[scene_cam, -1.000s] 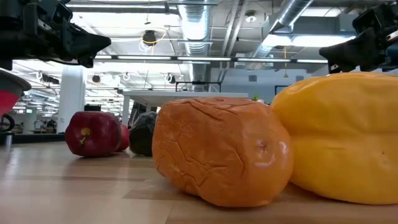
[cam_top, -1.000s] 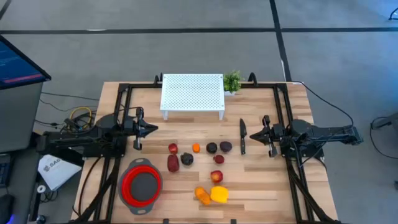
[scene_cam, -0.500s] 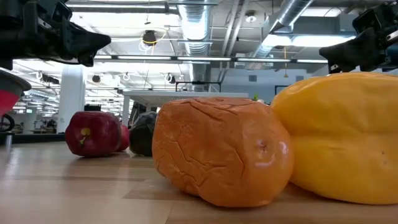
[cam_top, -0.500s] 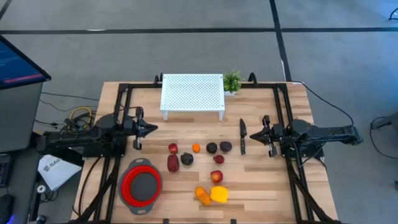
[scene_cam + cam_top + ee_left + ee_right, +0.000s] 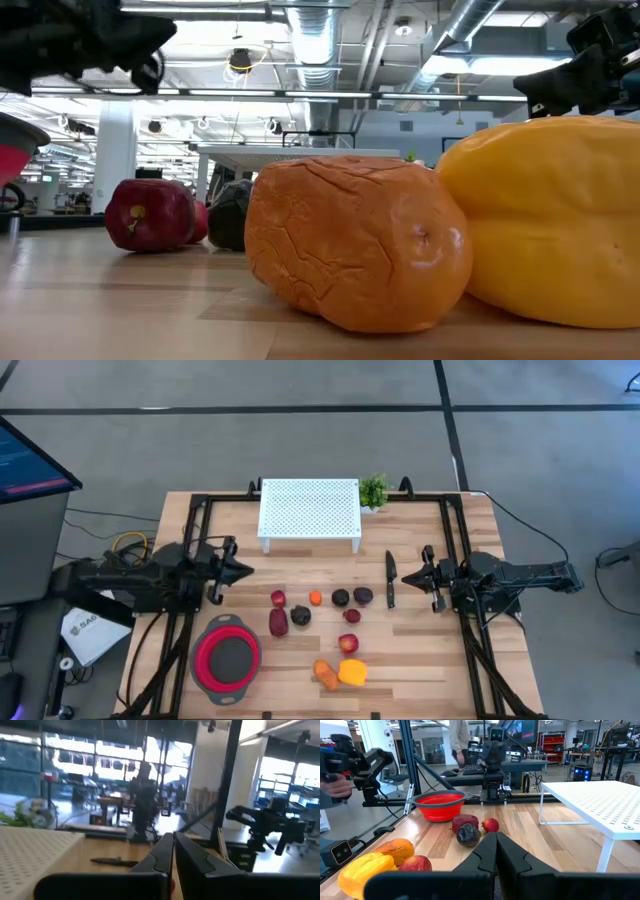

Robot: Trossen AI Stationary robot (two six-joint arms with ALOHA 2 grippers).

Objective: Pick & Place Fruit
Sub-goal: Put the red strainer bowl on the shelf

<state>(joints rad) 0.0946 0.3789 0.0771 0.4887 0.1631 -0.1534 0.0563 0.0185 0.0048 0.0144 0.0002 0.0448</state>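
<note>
Several small fruits lie loose on the table's middle: a red one [image 5: 277, 598], a maroon one [image 5: 278, 622], a small orange one [image 5: 315, 597], two dark purple ones [image 5: 340, 597] and a red apple [image 5: 347, 644]. An orange fruit [image 5: 326, 674] and the larger yellow one [image 5: 352, 672] lie side by side nearer the near edge, and they fill the low view [image 5: 355, 245]. My left gripper [image 5: 243, 568] hovers shut, left of the fruit. My right gripper [image 5: 414, 572] hovers shut, right of the fruit, beside the knife. Neither touches anything.
A red bowl with a grey rim [image 5: 227, 659] sits near the near-left edge. A slim black knife [image 5: 390, 578] lies just left of my right gripper. A white perforated shelf [image 5: 309, 510] and a small green plant [image 5: 373, 490] stand at the far edge. A person [image 5: 460, 735] stands beyond the table.
My left arm has started to move: its gripper has risen and shifted slightly toward the fruit, staying shut. My right arm and all the fruit have kept still.
</note>
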